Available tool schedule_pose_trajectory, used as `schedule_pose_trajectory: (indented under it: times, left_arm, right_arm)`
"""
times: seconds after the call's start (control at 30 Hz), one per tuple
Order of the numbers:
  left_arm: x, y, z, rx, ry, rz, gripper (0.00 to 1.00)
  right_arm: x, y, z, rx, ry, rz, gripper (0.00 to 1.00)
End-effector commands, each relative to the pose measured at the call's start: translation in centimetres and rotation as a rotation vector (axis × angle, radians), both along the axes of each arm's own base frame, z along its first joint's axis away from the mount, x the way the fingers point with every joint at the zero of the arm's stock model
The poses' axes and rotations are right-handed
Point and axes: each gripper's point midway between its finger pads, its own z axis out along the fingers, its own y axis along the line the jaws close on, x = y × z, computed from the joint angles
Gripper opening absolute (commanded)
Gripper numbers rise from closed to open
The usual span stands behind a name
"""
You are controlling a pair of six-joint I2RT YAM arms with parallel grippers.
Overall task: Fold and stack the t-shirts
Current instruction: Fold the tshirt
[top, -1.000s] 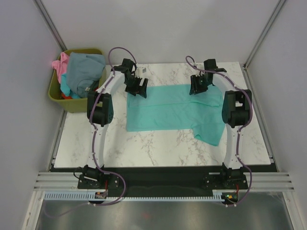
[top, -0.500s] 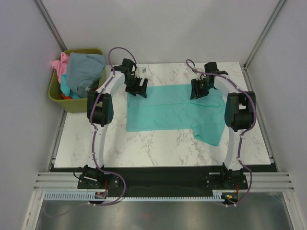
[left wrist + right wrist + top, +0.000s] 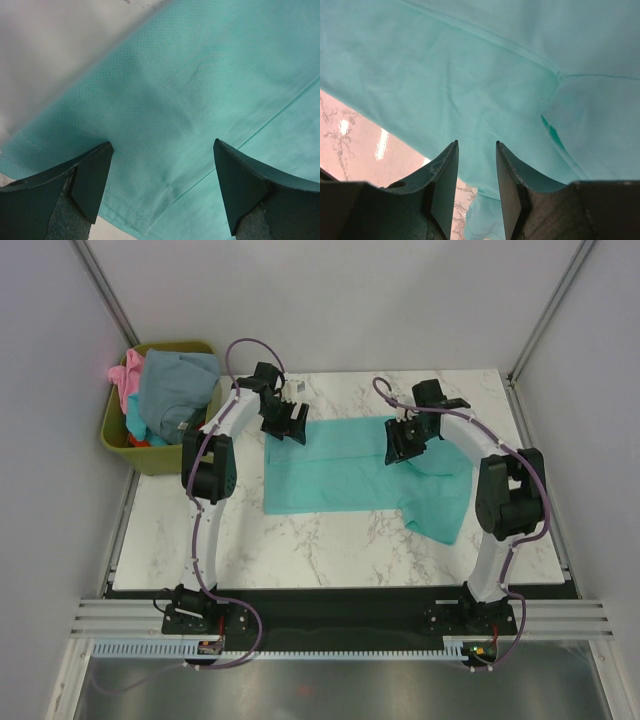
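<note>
Your left jaws hang spread wide just over a hemmed corner of the teal tee (image 3: 340, 475), placed to pinch it for a fold. Your right jaws stand narrow above the sleeve seam (image 3: 559, 75); whether they pinch cloth, I cannot tell. The tee lies flat on the bench (image 3: 330, 545) beneath both.

Teal tee (image 3: 340, 472) lies flat on the worktop (image 3: 330, 550), partly folded. Grey-blue tee (image 3: 178, 385) and pink tee (image 3: 124, 376) lie heaped in the bin (image 3: 160, 458).
</note>
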Motion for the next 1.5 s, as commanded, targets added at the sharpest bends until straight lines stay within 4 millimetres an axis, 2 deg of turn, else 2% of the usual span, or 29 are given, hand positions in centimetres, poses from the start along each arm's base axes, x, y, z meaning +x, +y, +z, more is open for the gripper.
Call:
schedule_pose_trajectory:
  times: [0.0,0.03,0.07,0.17,0.2,0.23,0.43,0.5,0.53,0.73,1.0,1.17,1.2,1.23,1.3,1.33,1.47]
  left_arm:
    - [-0.3,0.6,-2.5,0.043,0.034,0.020,0.92]
    - [-0.2,0.6,-2.5,0.041,0.033,0.021,0.92]
    - [-0.3,0.6,-2.6,0.042,0.036,0.019,0.92]
    - [-0.5,0.7,-2.7,0.048,0.038,0.018,0.92]
    - [-0.5,0.8,-2.6,0.049,0.037,0.019,0.92]
    - [-0.6,0.8,-2.6,0.051,0.039,0.015,0.92]
    - [-0.7,1.6,-1.9,0.082,0.020,0.022,0.96]
    - [-0.7,2.1,-1.7,0.098,0.013,0.023,0.96]
    - [-0.5,2.7,-1.7,0.116,0.007,0.034,0.96]
    - [0.2,4.2,-2.1,0.146,-0.004,0.049,0.93]
    - [0.9,4.9,-2.0,0.189,-0.032,0.041,0.96]
    - [3.0,5.2,-1.3,0.224,-0.091,0.027,0.98]
    - [3.2,5.4,-1.7,0.235,-0.092,0.024,0.98]
    - [4.0,5.3,-1.0,0.232,-0.119,0.024,0.98]
    - [4.5,5.2,-1.4,0.234,-0.128,0.020,0.98]
    - [5.2,5.1,-0.8,0.230,-0.152,0.020,0.98]
    - [6.6,4.6,-0.4,0.225,-0.193,0.013,0.99]
  right_arm:
    - [3.6,-1.1,3.2,-0.020,-0.136,-0.020,0.44]
    - [4.9,-1.7,4.2,-0.034,-0.176,-0.035,0.44]
    - [5.6,-2.1,4.2,-0.045,-0.188,-0.040,0.44]
    - [7.8,-4.0,3.8,-0.059,-0.200,-0.088,0.44]
    - [8.2,-4.6,2.8,-0.062,-0.179,-0.102,0.44]
    - [9.0,-5.7,2.7,-0.059,-0.184,-0.126,0.44]
    - [10.8,-8.9,-0.8,-0.061,-0.133,-0.197,0.44]
    - [11.2,-9.2,-1.8,-0.062,-0.118,-0.206,0.43]
    - [11.7,-10.7,-1.8,-0.063,-0.122,-0.235,0.43]
    - [13.1,-13.0,-3.5,-0.066,-0.116,-0.279,0.43]
    - [13.3,-14.9,-6.2,-0.067,-0.065,-0.330,0.44]
    - [13.2,-15.4,-8.0,-0.090,-0.036,-0.345,0.44]
    - [13.4,-15.5,-8.0,-0.091,-0.040,-0.345,0.44]
    - [13.5,-15.5,-8.0,-0.090,-0.042,-0.347,0.44]
    - [13.8,-15.6,-8.3,-0.097,-0.044,-0.350,0.44]
    - [14.1,-15.7,-8.3,-0.098,-0.050,-0.351,0.44]
    - [14.8,-15.9,-8.6,-0.103,-0.061,-0.353,0.44]
